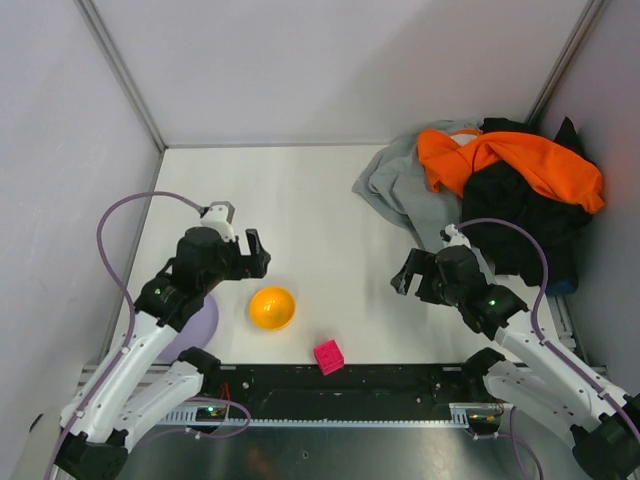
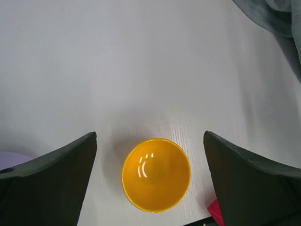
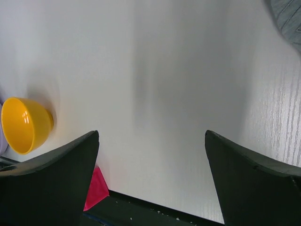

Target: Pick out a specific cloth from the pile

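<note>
Top external view: the white desk [image 1: 300,200] carries the pile [image 1: 520,165] in its far right corner, with grey, orange and black garments heaped together. The cloth [image 1: 564,287] is the large grey one at the pile's left side. The left end effector [image 1: 258,254] hangs open, fingers wide apart, well above the table, near the yellow bowl [image 1: 272,308]. The right end effector [image 1: 402,275] is also open, near the pile's grey edge and holding nothing. A pink cube [image 1: 329,356] sits at the near desk edge.

Glossy plastic bowl [image 2: 156,175], soft matt cloth pile [image 1: 515,170]
</note>
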Robot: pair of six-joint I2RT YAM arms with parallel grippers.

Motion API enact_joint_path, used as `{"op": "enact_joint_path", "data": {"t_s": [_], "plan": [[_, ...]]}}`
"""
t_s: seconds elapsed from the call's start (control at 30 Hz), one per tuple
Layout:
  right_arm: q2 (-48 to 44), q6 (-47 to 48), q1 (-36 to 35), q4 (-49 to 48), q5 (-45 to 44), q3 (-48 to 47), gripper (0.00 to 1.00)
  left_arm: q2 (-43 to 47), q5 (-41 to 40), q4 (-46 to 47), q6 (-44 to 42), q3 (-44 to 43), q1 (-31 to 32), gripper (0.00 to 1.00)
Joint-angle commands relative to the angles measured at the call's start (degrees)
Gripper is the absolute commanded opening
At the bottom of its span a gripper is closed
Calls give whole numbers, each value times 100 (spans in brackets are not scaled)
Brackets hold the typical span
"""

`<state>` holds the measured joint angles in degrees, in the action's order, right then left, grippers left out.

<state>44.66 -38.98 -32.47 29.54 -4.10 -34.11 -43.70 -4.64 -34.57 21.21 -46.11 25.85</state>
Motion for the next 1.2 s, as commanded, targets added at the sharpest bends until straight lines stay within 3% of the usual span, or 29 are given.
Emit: {"op": "enact_joint_path", "data": {"t_s": [0.0,0.2,0.53,0.83,1.17], "plan": [[-36,77,38,27,-105,-265,99,350,-736,-26,-202,-168,53,100],[387,208,39,-68,-129,-552,99,346,-1051,-25,-260,-103,52,100],[1836,782,30,-66,-577,-1577,99,244,-1683,-27,-140,26,53,100],[3319,1312,50,532,-1550,-2933,99,213,-1709,-30,-99,102,53,100],[3946,1595,245,939,-2219,-3595,99,55,-1587,-28,-97,102,52,100]]}}
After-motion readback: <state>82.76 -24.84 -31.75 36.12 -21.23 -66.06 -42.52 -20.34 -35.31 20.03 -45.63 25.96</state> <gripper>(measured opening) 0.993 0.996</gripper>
